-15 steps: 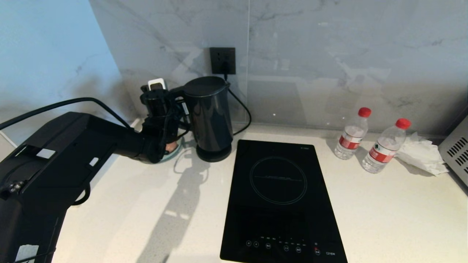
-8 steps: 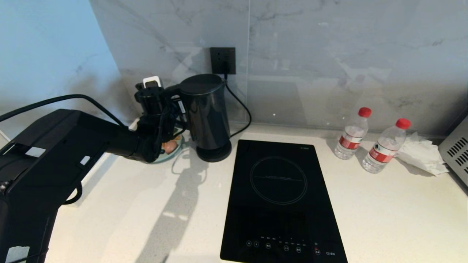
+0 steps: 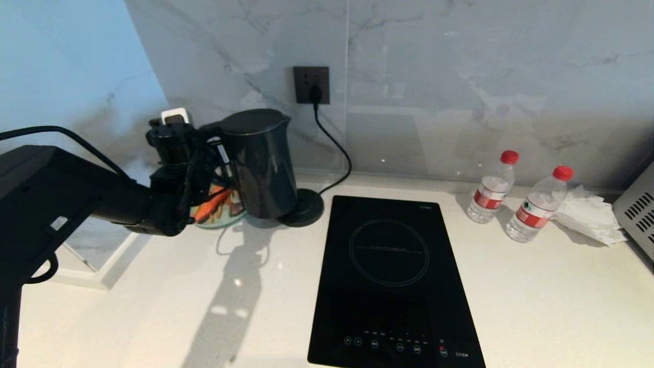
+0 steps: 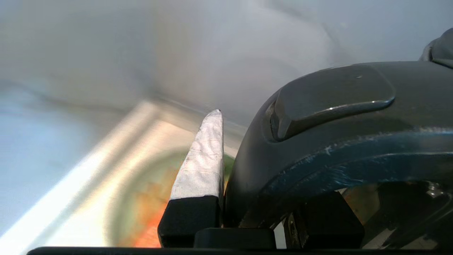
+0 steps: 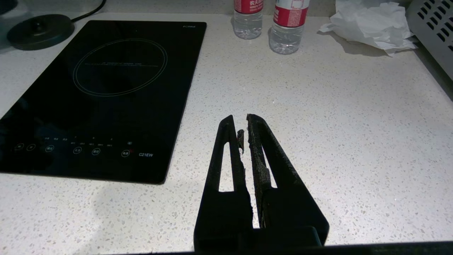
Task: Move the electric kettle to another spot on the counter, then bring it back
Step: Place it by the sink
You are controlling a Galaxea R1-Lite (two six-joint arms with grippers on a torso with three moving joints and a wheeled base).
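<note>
Left gripper (image 3: 217, 153) clamped on the electric kettle (image 3: 260, 163) by its loop handle. Wrist view confirms it: one taped finger (image 4: 203, 159) flat against the outside of the handle, the other hidden behind it. So the fingers are gripping the handle, not free.

Kettle is off its base disc (image 3: 305, 204) and in the air, left of the disc and overlapping its near-left edge in the head view. It leans: lid end tipped left toward my wrist, bottom toward the disc. Long axis is close to vertical but not plumb.

The relation that matters: the jug body hangs to the right of my fingers, handle side facing my arm, so the load sits outboard of the grip. Beneath and behind the kettle is a plate of food (image 3: 217, 209), partly covered by my wrist. Bare surface (image 3: 245, 306) lies toward me and left of the induction hob (image 3: 393, 276).

My read: set-down spot should be that open stretch in front, clear of plate and hob glass. Need to level the kettle first, or the bottom rim lands on an edge.

Base disc cord (image 3: 334, 153) runs to the wall socket (image 3: 310, 84); it's behind the kettle, not around it.

Right gripper (image 5: 245, 131) is parked over the surface right of the hob, fingers nearly together, holding nothing. Left arm is the only one near.
</note>
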